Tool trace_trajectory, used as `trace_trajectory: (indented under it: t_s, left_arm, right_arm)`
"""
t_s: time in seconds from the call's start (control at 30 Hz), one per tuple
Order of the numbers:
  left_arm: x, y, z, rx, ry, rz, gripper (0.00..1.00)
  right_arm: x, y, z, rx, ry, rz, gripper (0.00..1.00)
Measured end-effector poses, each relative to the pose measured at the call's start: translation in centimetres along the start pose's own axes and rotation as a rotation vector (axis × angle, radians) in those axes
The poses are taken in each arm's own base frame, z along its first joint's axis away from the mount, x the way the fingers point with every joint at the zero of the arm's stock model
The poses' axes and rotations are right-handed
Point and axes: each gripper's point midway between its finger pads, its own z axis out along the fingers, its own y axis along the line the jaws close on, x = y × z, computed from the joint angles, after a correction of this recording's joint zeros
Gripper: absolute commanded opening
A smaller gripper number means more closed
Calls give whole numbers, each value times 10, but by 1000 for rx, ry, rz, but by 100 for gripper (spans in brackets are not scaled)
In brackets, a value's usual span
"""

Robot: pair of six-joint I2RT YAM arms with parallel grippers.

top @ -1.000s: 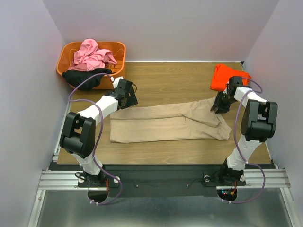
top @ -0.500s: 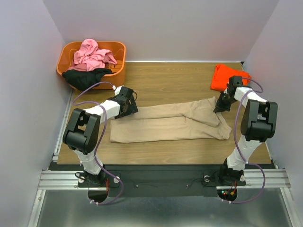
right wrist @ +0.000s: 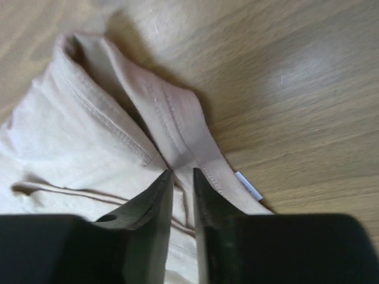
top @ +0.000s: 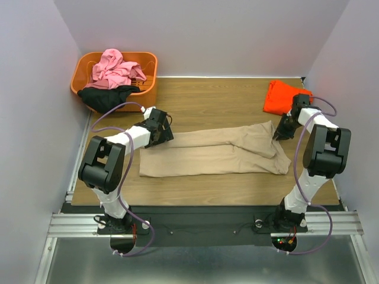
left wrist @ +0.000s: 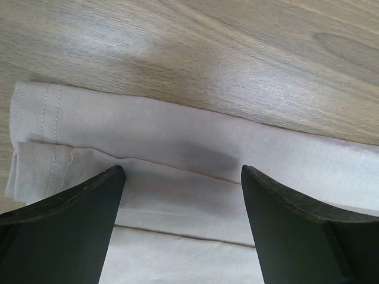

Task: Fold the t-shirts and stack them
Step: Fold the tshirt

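A tan t-shirt (top: 207, 154) lies folded into a long strip across the middle of the table. My left gripper (top: 164, 135) is low over its upper left corner and stands wide open, its fingers just right of the stitched hem (left wrist: 53, 112); the left wrist view shows the tan cloth (left wrist: 207, 136) flat between them. My right gripper (top: 278, 134) is at the strip's upper right end. Its jaws (right wrist: 182, 171) stand a narrow gap apart, tips on the tan cloth (right wrist: 89, 130) beside a raised seam. An orange-red t-shirt (top: 283, 96) lies folded at the back right.
An orange basket (top: 151, 66) sits at the back left holding a crumpled pink t-shirt (top: 113, 68). A black t-shirt (top: 106, 96) hangs over the basket's front rim. Pale walls close in left, back and right. A small white label (right wrist: 249, 186) sticks out from the tan hem.
My left gripper has dropped onto the strip's upper left corner. My right gripper has shifted slightly right, and the tan t-shirt slid a little to the right with it.
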Motion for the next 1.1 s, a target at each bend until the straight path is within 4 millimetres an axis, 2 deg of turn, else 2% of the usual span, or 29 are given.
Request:
trace_trajectory:
  t_s: [0.13, 0.33, 0.47, 0.5, 0.7, 1.0, 1.1]
  left_arm:
    - [-4, 4, -11, -14, -9, -10, 95]
    - [-37, 12, -37, -52, -104, -43, 89]
    - [-41, 27, -35, -100, -106, -61, 75]
    - [-41, 31, -34, -113, -103, -63, 74]
    - [-31, 52, -26, -172, -79, -71, 74]
    - [-20, 69, -7, -225, -39, -74, 74]
    - [-18, 71, -2, -233, -32, -75, 68]
  right_arm:
    - [-11, 6, -5, -20, -25, -5, 36]
    - [-11, 11, -6, -47, -22, -10, 38]
    - [-10, 12, -7, -55, -19, -13, 39]
    - [-10, 12, -7, -58, -19, -13, 39]
    - [-9, 15, -7, -73, -14, -14, 39]
    - [-12, 18, -16, -85, -35, -19, 39]
    - [-14, 19, -20, -89, -46, -22, 40]
